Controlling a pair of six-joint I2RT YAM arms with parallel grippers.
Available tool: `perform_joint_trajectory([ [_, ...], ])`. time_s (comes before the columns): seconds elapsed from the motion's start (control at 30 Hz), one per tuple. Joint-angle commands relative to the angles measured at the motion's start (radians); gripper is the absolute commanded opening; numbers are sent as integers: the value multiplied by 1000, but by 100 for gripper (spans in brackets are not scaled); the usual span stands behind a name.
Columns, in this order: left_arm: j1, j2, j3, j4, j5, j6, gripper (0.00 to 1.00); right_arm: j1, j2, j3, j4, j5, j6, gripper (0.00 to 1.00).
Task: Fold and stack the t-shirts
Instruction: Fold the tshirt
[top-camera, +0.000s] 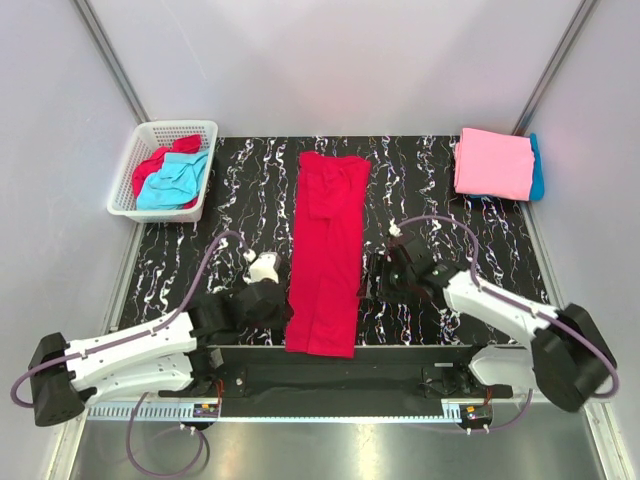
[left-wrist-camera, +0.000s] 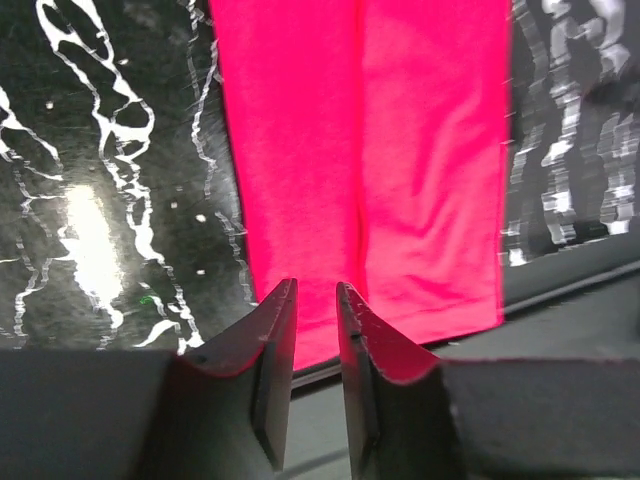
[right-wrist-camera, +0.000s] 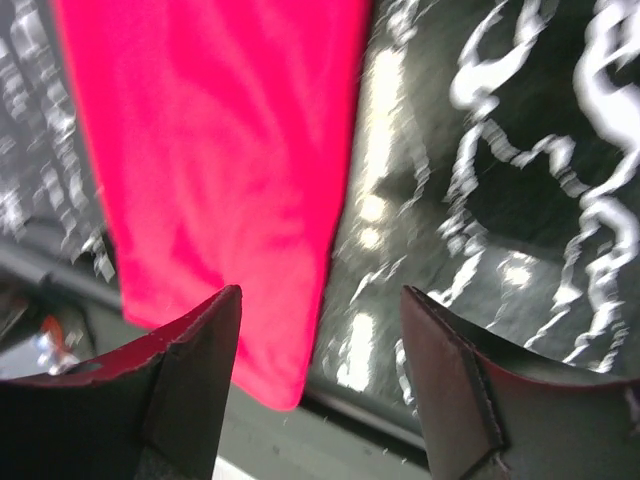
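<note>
Before me lies a black table (top-camera: 240, 190) with white veins like marble. In my wrist views its surface is glossy and reflects the light. At its far left corner stands a white plastic lattice basket (top-camera: 125, 180). Pale grey walls (top-camera: 330, 60) close the place around, with slanted metal posts (top-camera: 108, 55) in the far corners.

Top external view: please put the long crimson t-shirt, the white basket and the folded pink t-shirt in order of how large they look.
1. crimson t-shirt: clearly the largest, a long strip.
2. white basket: somewhat smaller.
3. pink t-shirt: the smallest, folded into a compact square.
</note>
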Motion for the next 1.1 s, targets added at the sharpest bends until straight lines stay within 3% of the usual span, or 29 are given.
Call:
perform_joint_trajectory([
  [0.0, -2, -21, -35, 1, 18, -69, 28, 39, -114, -64, 63, -71, 41, 70],
  [0.23, 2, -39, -112, -1, 103, -149, 32, 184, -179, -179, 156, -98, 115, 66],
  [0.63, 79, -246, -321, 91, 345, -252, 38, 419, -61, -167, 228, 40, 207, 66],
  [1.07, 85, -203, -338, 182, 400, -224, 44, 444, 19, -151, 264, 53, 207, 70],
])
